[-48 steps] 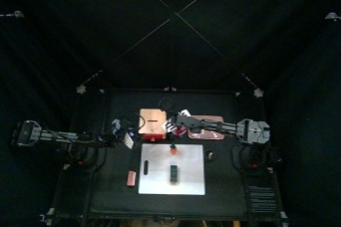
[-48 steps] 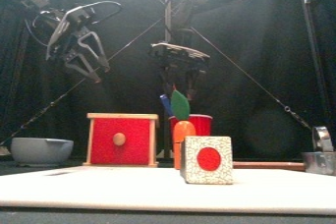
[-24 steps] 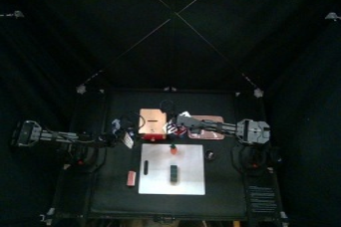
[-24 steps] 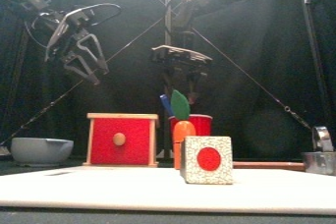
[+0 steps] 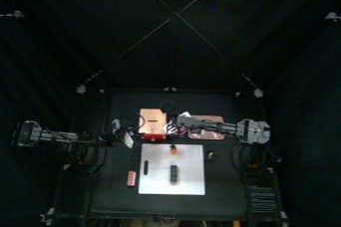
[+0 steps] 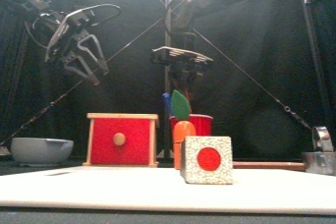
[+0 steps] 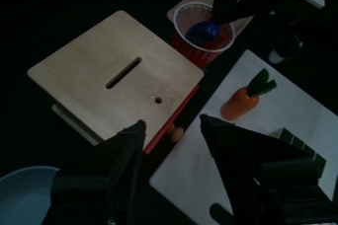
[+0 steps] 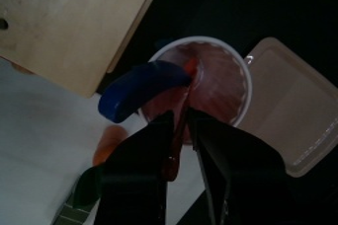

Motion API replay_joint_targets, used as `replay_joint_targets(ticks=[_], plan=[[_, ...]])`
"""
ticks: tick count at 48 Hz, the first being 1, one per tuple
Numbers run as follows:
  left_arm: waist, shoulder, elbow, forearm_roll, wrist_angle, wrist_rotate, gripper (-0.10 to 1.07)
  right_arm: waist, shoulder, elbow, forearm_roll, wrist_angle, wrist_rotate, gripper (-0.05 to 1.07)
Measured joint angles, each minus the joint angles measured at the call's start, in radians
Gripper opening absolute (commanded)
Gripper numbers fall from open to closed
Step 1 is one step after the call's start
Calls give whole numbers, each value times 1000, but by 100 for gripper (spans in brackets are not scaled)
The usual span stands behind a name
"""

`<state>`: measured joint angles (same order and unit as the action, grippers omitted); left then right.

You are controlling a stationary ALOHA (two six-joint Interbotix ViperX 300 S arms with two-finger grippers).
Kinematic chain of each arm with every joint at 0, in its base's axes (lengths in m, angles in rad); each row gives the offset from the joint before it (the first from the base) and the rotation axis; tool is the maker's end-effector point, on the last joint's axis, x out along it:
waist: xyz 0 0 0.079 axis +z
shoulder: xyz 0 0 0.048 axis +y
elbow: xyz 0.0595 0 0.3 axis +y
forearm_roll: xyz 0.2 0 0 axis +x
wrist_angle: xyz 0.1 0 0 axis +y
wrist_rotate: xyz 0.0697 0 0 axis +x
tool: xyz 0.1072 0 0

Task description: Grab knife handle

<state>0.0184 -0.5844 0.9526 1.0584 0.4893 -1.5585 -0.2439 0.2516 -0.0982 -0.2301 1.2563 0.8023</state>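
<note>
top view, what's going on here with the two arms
The right gripper hangs over the red cup of utensils, beside the wooden box; its wrist view shows a thin stick from the cup between its fingers. The black knife handle lies untouched on the white board. The left gripper rests raised on the left, open.

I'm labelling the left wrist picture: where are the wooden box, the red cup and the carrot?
wooden box (image 7: 93, 71), left wrist view, on its flat top beside the slot.
red cup (image 7: 176, 17), left wrist view, on its rim.
carrot (image 7: 240, 103), left wrist view, on its orange body.
</note>
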Motion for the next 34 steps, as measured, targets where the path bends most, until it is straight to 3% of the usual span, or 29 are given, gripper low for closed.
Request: replay_joint_targets(ticks=[9, 22, 34], plan=[[0, 0, 0, 0, 0, 0, 85, 2, -2, 28, 5, 26, 0, 58], [0, 0, 0, 0, 0, 0, 85, 2, -23, 40, 3, 44, -2, 40], [0, 0, 3, 0, 2, 0, 85, 2, -49, 38, 5, 51, -43, 39]])
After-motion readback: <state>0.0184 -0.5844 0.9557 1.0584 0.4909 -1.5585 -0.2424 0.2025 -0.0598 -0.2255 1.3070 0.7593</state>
